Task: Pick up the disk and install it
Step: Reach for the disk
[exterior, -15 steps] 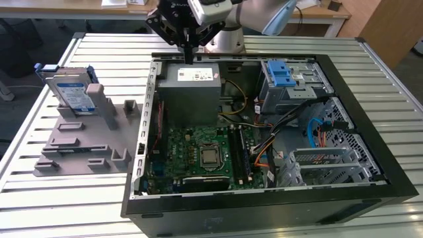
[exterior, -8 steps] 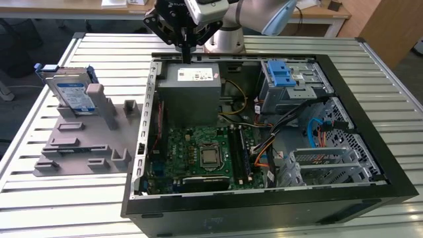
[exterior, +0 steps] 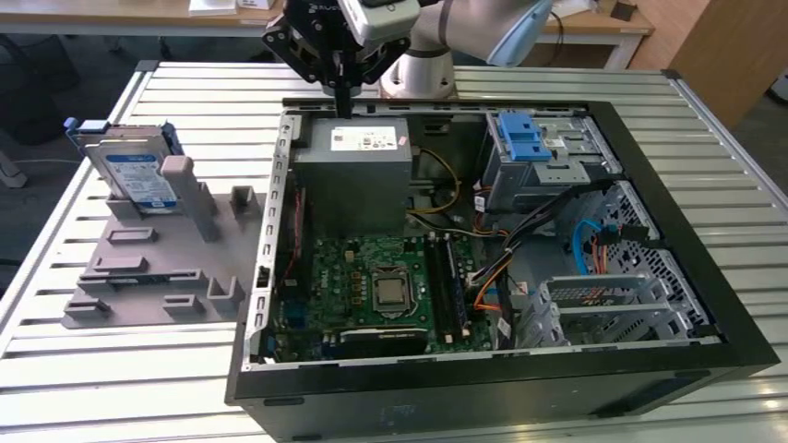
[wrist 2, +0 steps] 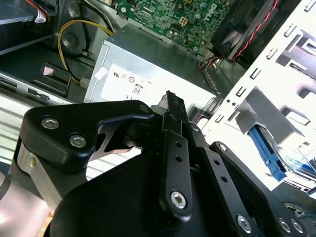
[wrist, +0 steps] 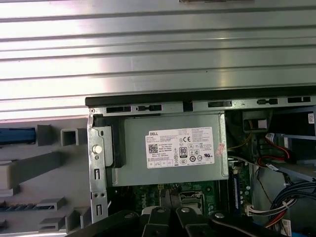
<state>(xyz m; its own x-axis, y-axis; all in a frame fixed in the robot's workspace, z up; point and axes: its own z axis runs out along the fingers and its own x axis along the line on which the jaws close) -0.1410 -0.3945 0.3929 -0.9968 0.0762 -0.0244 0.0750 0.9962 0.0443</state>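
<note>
- Black pincer (wrist 2: 170, 98) links sit closest to the lens in the second wrist view. The fingers are pressed together and grip nothing.
- In the exterior view the arm (exterior: 474, 28) reaches in from the far side of the tabletop (exterior: 124, 369). Its wrist is bent so the pincer points straight down.
- The fingertips hang just above the far rim of the open computer case (exterior: 493, 383), over the far edge of the grey box (exterior: 357, 161) inside it.
- The disk (exterior: 136, 171) stands upright in a grey holder (exterior: 148, 277) on the tabletop. It is outside the case, towards the exterior view's left and well apart from the pincer.
</note>
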